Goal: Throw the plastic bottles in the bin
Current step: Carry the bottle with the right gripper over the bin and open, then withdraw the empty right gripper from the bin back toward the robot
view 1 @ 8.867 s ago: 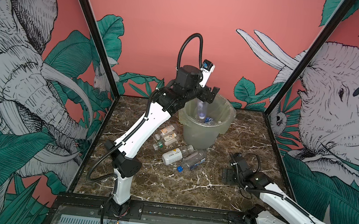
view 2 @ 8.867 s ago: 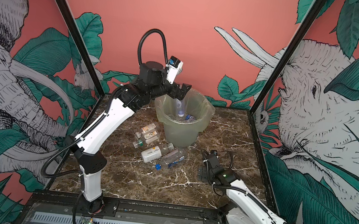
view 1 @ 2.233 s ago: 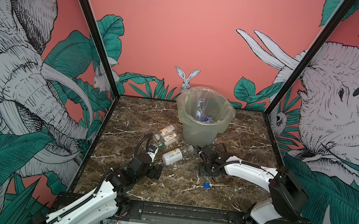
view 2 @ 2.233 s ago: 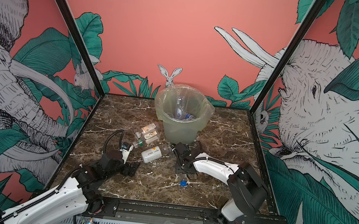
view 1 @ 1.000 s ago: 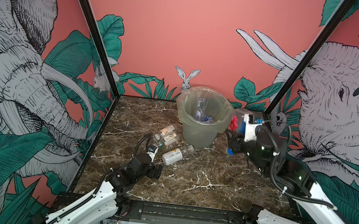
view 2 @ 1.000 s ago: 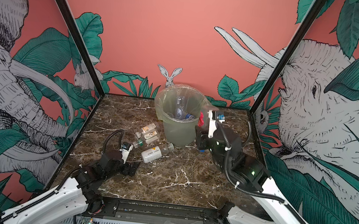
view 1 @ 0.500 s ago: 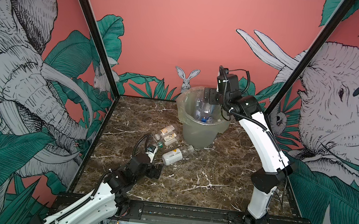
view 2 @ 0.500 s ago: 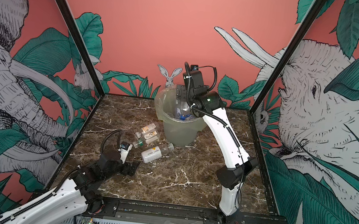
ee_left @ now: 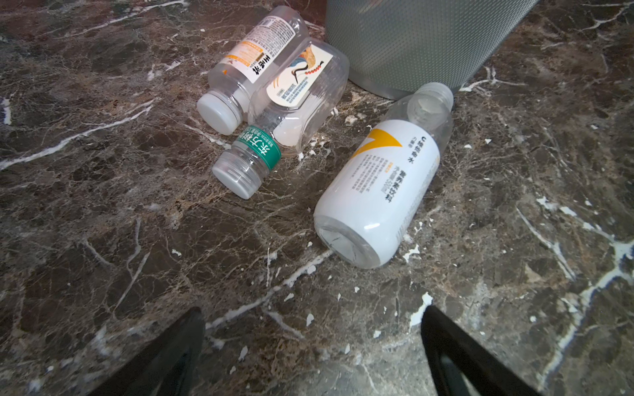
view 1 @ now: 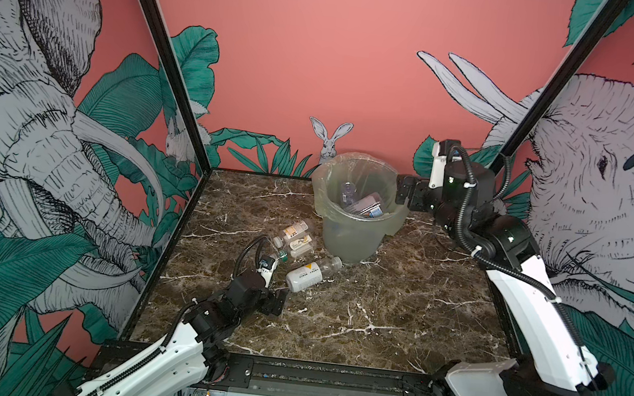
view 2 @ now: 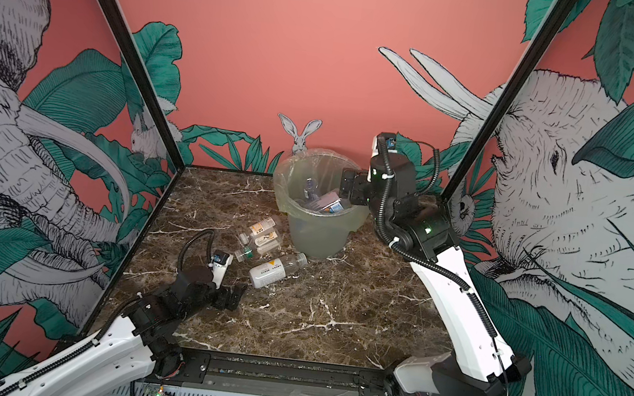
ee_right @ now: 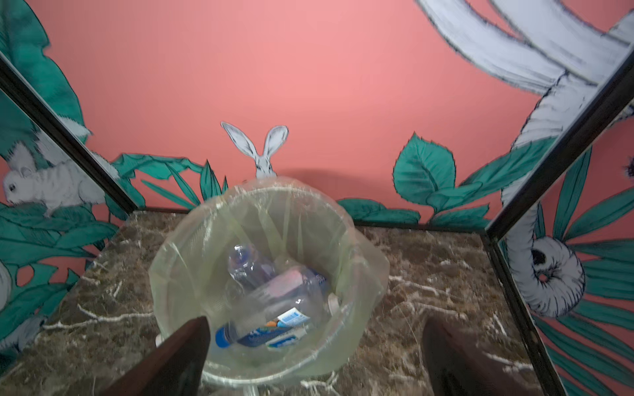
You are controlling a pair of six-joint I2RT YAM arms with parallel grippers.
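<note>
Working from the left: my left gripper (view 1: pixel 277 302) sits low over the marble tabletop (view 1: pixel 376 305), jaws wide apart with nothing between them.
Far pair: the orange-labelled bottle (ee_left: pixel 254 58) and the square clear bottle (ee_left: pixel 302 96) with the green neck band lie on their sides, touching each other, with their caps toward my gripper.
Nearest target: the white-labelled bottle (ee_left: pixel 380 192) lies on its side just ahead of that gripper, offset toward the bin (view 1: pixel 351 238) and clear of the jaws.
Its long axis: the base end faces my gripper and the neck points away, ending close against the bin's foot. That runs roughly along my line of reach, so I judge the jaws could close across the body with little wrist turn.
Nearer arm: the left, plainly. All three loose bottles lie on its side of the bin.
Bin: it stands upright near the back wall, lined with a clear bag (view 1: pixel 321 175) that drapes over the rim.
In the bin: several binned bottles (ee_right: pixel 274 298) lie heaped, one with a blue cap. I can't count them.
Right side: my right gripper (view 1: pixel 402 192) is raised just beside the bin's rim, looking down into the opening, jaws apart and empty.
Risk, as I see it: the round white-labelled bottle may roll if I nudge it before closing.
</note>
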